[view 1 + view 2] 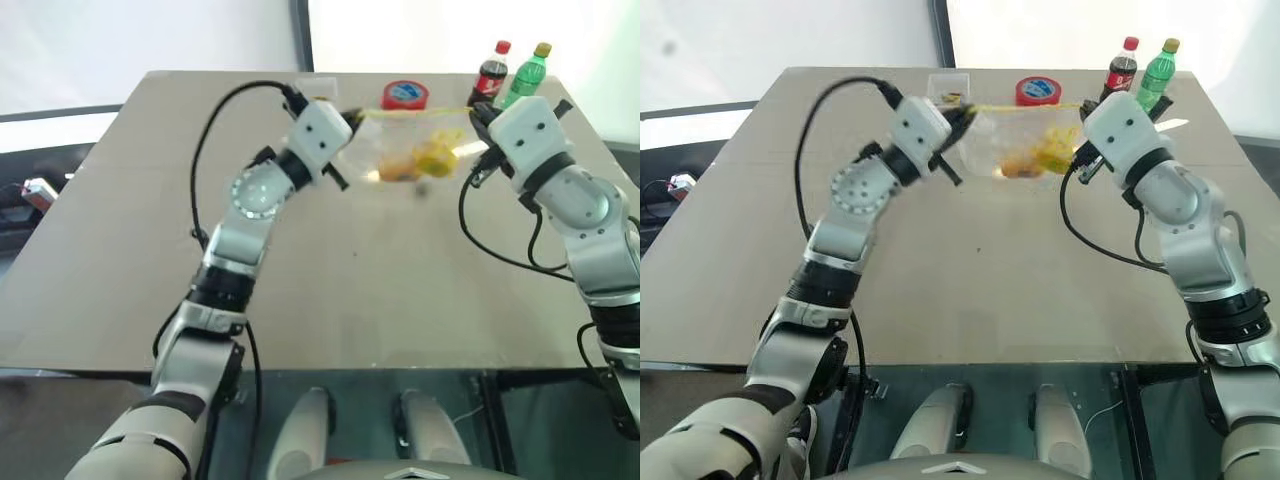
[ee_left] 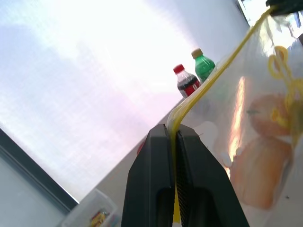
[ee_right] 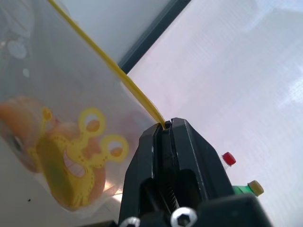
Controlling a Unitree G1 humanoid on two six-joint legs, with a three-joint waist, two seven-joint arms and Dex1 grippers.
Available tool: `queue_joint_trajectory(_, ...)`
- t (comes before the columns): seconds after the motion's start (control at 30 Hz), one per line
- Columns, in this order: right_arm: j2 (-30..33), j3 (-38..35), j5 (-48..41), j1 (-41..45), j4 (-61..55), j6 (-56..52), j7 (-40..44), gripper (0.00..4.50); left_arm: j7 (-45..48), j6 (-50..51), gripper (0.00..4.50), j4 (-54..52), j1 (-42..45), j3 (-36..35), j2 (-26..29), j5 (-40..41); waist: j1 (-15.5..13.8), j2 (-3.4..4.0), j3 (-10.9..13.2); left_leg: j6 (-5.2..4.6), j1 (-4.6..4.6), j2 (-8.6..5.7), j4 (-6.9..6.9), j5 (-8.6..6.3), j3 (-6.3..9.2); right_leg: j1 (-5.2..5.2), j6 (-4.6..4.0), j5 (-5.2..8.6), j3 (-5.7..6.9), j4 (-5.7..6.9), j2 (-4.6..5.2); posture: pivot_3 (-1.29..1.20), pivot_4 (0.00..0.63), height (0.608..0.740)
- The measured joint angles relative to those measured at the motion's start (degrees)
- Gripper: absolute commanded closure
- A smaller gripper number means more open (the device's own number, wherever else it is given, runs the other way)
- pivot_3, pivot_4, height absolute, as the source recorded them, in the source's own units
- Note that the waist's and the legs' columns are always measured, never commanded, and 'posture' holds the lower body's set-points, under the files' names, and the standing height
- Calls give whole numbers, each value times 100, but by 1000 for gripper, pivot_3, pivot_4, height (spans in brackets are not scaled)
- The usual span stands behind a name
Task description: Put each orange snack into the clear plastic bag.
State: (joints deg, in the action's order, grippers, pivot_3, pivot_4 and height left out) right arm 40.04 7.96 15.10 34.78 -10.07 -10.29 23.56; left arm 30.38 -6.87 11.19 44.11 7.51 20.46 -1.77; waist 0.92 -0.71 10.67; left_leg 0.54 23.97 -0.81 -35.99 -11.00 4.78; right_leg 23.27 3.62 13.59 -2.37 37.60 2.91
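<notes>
Both orange snacks (image 2: 258, 156) already sit inside the clear plastic bag (image 1: 1025, 140), held up above the table's (image 1: 350, 290) far edge, left gripper (image 2: 174, 137) and right gripper (image 3: 165, 128) each pinching its yellow strip, so little looks left.

Head eyes overlook table (image 1: 330, 290), wrist cameras close, sharing bag (image 2: 246, 118)

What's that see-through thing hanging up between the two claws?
Look over the far half of the grey table: a clear plastic bag hangs stretched between the claws, pinched by its yellow strip. Unlike the red tape roll and bottles behind, it holds orange snacks.
</notes>
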Motion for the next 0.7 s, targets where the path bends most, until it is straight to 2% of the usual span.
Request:
queue_joint_trajectory(0.1,-3,1,-128,-560,-178,-154,297,4379,632,600,4500,-613,-1028,258,56,412,10,0,0,-11,24,-2,4,-6,-6,25,1,1,-7,1,4,0,150,740)
queue_joint_trajectory(0.2,54,24,-475,-1292,-582,-647,904,3613,1205,1374,4500,-1345,-1878,609,352,674,8,2,3,-13,46,-1,-22,-7,6,40,1,1,5,21,1,0,150,740)
queue_joint_trajectory(0.23,126,21,-623,-1543,-778,-838,1120,3085,1339,1557,3755,-1627,-2091,660,506,742,10,2,3,-14,41,0,-24,-8,7,34,1,1,5,24,2,0,150,740)
queue_joint_trajectory(0.3,189,12,-932,-2027,-1070,-1285,1503,2216,1435,2005,3078,-2062,-2490,646,632,855,1,2,3,-15,29,0,-25,-7,6,23,1,2,4,24,2,0,150,740)
queue_joint_trajectory(0.4,180,-177,-1354,-2363,-1453,-1775,1732,806,1241,2650,1729,-2432,-2867,542,368,1196,-5,2,3,-22,14,5,-47,-1,4,8,2,16,4,29,1,0,150,740)
queue_joint_trajectory(0.53,16,-1255,-2403,-2899,-1770,-2244,2022,806,941,3486,1729,-2901,-3130,-118,232,1968,-13,-4,4,-22,-26,34,-50,-1,8,-34,-1,13,20,29,-3,0,150,740)
queue_joint_trajectory(0.7,51,-2631,-3428,-3536,-1222,-2176,2571,806,772,4343,1729,-3581,-3529,-1166,584,2825,5,-1,3,-23,-28,35,-51,0,-10,-36,-4,12,11,24,-10,0,150,740)
